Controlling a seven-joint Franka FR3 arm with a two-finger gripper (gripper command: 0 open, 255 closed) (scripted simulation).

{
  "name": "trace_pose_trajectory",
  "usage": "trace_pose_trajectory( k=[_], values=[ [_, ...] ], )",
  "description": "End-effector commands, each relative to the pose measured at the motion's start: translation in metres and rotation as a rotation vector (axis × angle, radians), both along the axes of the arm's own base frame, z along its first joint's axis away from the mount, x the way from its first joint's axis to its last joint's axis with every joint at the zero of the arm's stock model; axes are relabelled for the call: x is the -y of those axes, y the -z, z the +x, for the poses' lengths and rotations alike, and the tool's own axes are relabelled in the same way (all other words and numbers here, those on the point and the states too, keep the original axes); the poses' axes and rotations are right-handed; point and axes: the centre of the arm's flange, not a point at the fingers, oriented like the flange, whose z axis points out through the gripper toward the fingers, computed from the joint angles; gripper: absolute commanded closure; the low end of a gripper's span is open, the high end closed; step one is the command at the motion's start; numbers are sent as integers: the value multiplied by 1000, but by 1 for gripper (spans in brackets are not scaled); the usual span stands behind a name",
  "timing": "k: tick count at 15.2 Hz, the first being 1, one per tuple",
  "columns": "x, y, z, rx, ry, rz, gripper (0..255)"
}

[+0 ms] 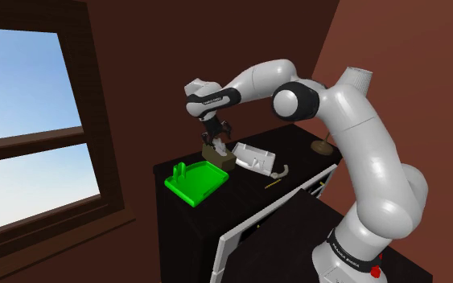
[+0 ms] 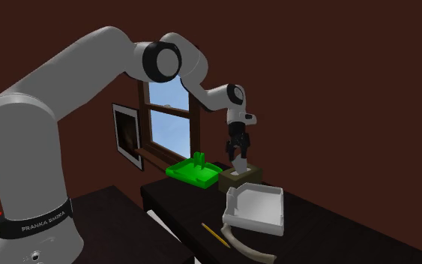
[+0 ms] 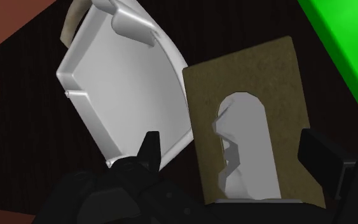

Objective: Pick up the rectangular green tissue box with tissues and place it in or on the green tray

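The rectangular olive-brown tissue box (image 2: 243, 178) (the task calls it green, yet it is drawn a dull olive-brown, with a pale tissue (image 3: 244, 146) poking up through an oval slot in its top) sits upright on the dark counter (image 2: 329, 221). It is just beside the bright green tray (image 2: 193, 172), which lies to the second exterior view's left. The white shallow rectangular tray (image 2: 255, 208) lies near it, on the nearer side in that view. The all-black pincer (image 2: 237, 159) hangs directly above the box, pointing down. In the wrist view its two fingers (image 3: 151, 149) are spread, one to either side of the box's narrower span, and neither plainly presses on a wall, so nothing is held. As a judgement, the box should be light, being mostly paper and air. Its walls look like thin card, stiff enough at the edges and corners but liable to bow inward at mid-panel under a hard squeeze. The matte faces should give fair friction, so slipping is a smaller worry than crushing. The sensible hold is across the two long side walls, low enough that the pads bear on flat wall and not on the top rim. It should also be centred along the length so that the box does not swing. The tissue is soft and offers no hold, so the fingers should not touch it. A light closing force should do, and the green tray is only a short carry away.
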Motion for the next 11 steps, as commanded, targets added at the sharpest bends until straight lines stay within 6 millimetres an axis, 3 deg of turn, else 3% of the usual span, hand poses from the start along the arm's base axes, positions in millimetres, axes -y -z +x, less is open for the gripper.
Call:
trace_pose_trajectory(
  k=[1,9,10,11],
  values=[
    [4,12,-7,-25,8,-5,0],
    [6,15,-8,-25,8,-5,0],
    [6,15,-8,-25,8,-5,255],
    [6,15,-8,-25,8,-5,255]
  ],
)
